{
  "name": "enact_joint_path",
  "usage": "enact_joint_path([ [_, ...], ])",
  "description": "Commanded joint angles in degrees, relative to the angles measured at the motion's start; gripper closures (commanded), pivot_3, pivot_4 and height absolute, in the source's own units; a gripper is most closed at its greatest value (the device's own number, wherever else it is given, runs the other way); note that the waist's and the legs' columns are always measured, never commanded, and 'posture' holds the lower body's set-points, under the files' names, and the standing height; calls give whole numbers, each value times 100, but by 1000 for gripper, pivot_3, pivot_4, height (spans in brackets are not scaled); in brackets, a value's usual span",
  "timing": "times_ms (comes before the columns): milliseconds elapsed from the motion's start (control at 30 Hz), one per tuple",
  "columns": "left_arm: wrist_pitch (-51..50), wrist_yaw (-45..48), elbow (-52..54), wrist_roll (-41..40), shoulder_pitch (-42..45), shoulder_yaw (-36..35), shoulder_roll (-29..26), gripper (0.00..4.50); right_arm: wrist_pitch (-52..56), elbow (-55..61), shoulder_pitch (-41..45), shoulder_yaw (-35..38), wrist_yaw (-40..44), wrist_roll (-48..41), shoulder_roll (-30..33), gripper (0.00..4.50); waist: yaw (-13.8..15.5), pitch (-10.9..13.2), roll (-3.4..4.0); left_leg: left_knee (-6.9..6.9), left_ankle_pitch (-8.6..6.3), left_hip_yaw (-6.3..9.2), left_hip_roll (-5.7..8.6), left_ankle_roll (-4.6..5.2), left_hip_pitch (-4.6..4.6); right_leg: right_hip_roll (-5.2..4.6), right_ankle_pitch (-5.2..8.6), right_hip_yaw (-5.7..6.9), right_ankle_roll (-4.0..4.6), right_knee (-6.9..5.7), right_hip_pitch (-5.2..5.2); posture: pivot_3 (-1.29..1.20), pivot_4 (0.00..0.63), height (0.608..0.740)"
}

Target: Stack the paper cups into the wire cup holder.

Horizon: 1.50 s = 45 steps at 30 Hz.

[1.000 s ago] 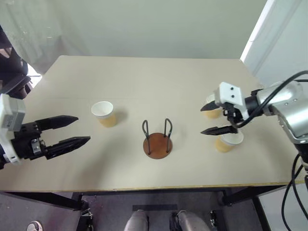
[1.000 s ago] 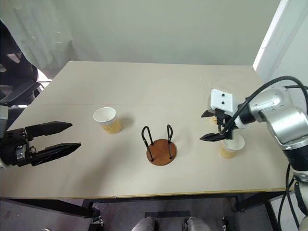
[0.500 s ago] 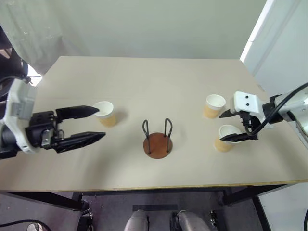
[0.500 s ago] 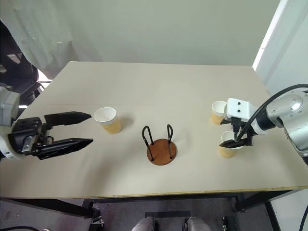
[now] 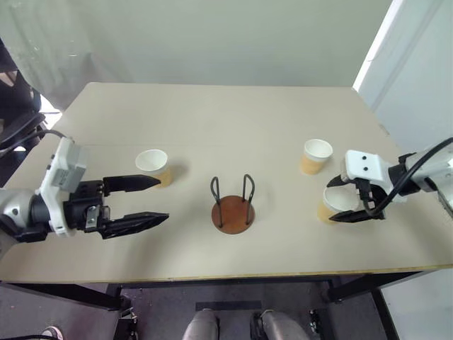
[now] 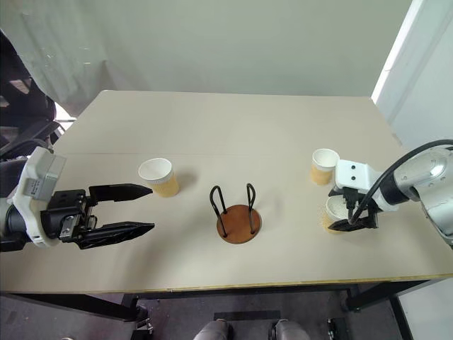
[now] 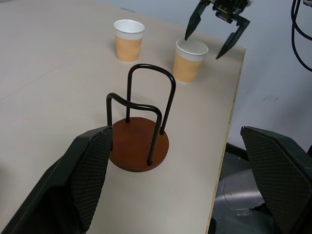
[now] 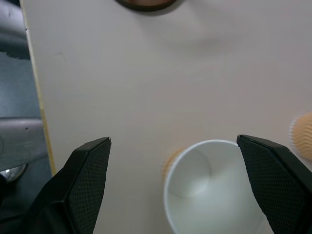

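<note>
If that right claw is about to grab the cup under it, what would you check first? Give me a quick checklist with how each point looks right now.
1. Right gripper open wide enough: ok, its fingers stand apart on either side of the near paper cup.
2. That cup upright, mouth up: ok.
3. Fingers low enough to close on the cup wall: cannot tell.
4. Neighbouring far paper cup out of the way: ok, it stands apart, farther back on the table.
5. Wire cup holder upright with nothing in it: ok.
6. Left gripper out of the path: ok, open, on the other side of the holder beside the left paper cup.
</note>
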State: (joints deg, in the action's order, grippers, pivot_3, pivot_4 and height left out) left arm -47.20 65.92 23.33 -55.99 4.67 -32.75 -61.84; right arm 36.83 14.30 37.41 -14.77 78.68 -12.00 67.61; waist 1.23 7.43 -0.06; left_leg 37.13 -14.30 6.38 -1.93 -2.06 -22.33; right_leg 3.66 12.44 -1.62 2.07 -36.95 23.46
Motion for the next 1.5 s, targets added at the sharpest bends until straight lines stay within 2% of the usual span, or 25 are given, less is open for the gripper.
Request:
enact_joint_path([
  [33,87,8,40,23,-26,-112,-19,0,-105,121,-90,147,-34,215,216,238,0,0,0,1,-3,-10,0,6,2,-1,-1,-6,-3,0,0,0,150,740],
  [200,87,-11,58,24,-90,-158,-6,0,-317,0,-149,33,-56,539,217,238,-7,0,0,5,-11,-38,-3,20,9,-4,-4,-23,-13,0,0,0,150,740],
  [867,28,-199,226,-84,-391,-465,55,0,-1112,-458,-111,-870,-106,1952,-485,238,-21,0,0,6,-16,-58,-13,27,31,-4,-10,-29,-9,-5,-4,0,150,740],
  [1133,-8,-270,311,-137,-519,-603,74,0,-1455,-874,-31,-946,-122,2426,-749,238,-23,0,1,6,-16,-62,-16,28,34,-5,-14,-30,-7,-5,-5,0,150,740],
  [1233,-19,-288,336,-155,-553,-641,76,0,-1554,-958,-52,-919,-92,2522,-804,822,-24,0,1,6,-16,-64,-17,28,35,-4,-15,-30,-5,-5,-4,0,150,740],
  [1500,-6,-304,324,-164,-607,-686,63,0,-1772,-1130,-22,-893,-34,2725,-928,3582,-23,0,1,6,-16,-64,-17,28,35,-5,-15,-30,-5,-5,-5,0,150,740],
])
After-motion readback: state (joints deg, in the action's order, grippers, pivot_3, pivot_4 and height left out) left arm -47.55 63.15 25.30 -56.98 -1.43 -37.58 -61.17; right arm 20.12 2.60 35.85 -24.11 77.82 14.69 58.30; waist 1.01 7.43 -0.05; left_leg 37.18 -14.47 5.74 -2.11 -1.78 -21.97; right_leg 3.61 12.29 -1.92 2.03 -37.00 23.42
